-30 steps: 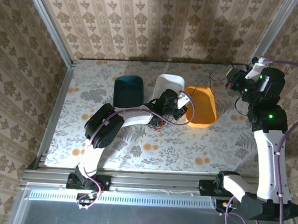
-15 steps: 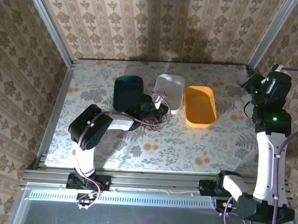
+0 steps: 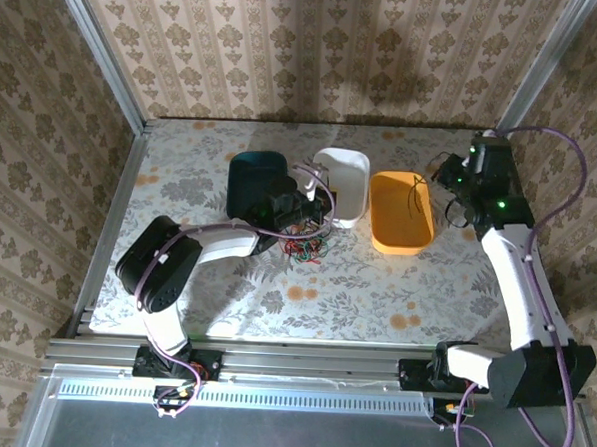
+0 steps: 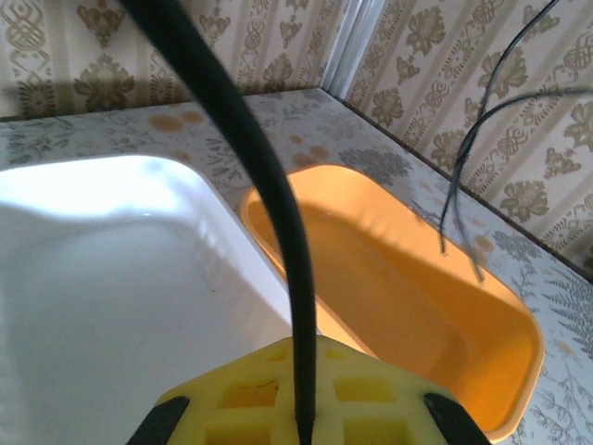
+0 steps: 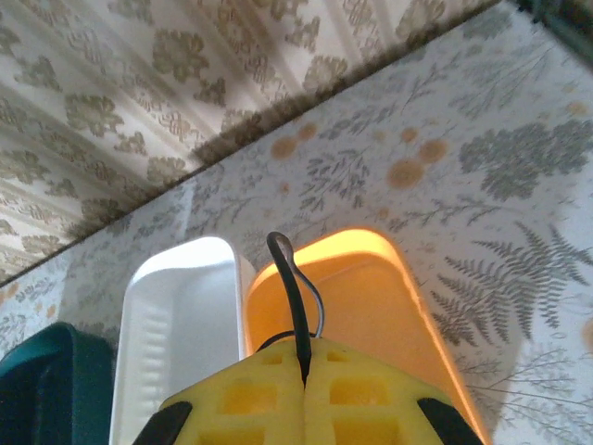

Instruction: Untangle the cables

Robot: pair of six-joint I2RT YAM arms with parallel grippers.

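Your right gripper is pinched tight on a thin black wire, which loops up just above the yellow pads. From overhead, its loose ends hang over the orange tray.

Your left gripper is also clamped down, on a black cable that rises from between its pads and leaves the wrist view at the top (it looks thick only because it is so close to the lens). This gripper sits at the near end of the white tray, with the teal tray to its left. The rest of the cables, a small red, green and black knot, lie on the table just beside it.

The step looks like a double one: put the freed wire down, and draw the next strand clear.

- **Right:** bring the hand down until the dangling ends touch the tray floor, and only then let the jaws part. Released from height, a springy wire may flip over the rim.
- **Left:** pull slowly and straight away from the knot, and watch the overhead view. You cannot tell from here whether the cable is snagged in the other strands. If the whole clump starts to rise with it, stop and ease back rather than tugging harder, since that would only tighten the knot.
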